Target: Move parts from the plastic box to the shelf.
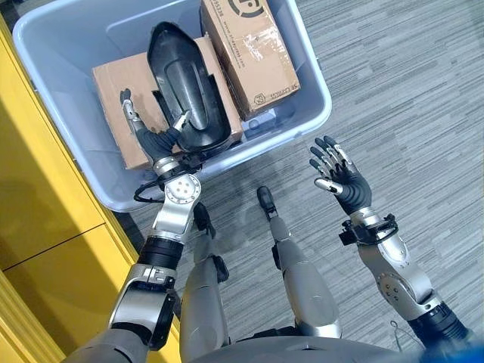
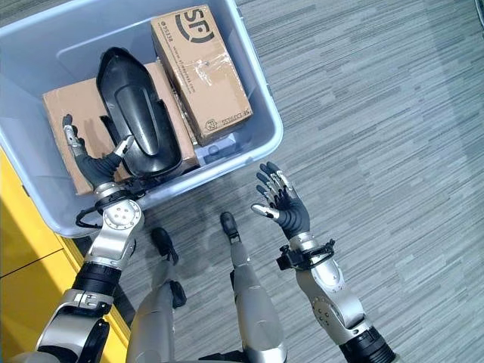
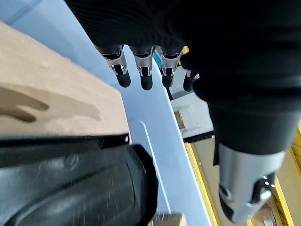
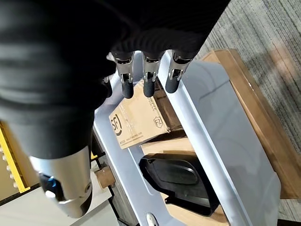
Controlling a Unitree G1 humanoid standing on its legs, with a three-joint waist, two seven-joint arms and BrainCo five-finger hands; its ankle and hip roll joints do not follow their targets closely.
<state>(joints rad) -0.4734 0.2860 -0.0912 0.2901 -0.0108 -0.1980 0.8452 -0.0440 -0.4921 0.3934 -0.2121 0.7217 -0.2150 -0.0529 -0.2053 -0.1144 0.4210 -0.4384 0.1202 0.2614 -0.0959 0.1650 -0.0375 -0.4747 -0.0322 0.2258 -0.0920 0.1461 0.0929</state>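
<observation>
A long black moulded part (image 1: 181, 83) lies in the pale blue plastic box (image 1: 321, 91), on top of a flat cardboard box (image 1: 113, 91). My left hand (image 1: 156, 141) reaches in over the box's near rim, at the near end of the black part. It is open: the fingers (image 1: 128, 106) spread over the flat cardboard, and the thumb hovers above the part's left edge. The left wrist view shows straight fingers (image 3: 143, 77) above the cardboard, with the black part (image 3: 70, 183) beside them. My right hand (image 1: 340, 174) hovers open over the floor, just outside the box's near right corner.
A second cardboard box (image 1: 249, 53) with printed marks stands in the right side of the plastic box. A yellow shelf unit (image 1: 38, 227) runs along the left, close against the box. Grey striped carpet (image 1: 408, 91) lies to the right.
</observation>
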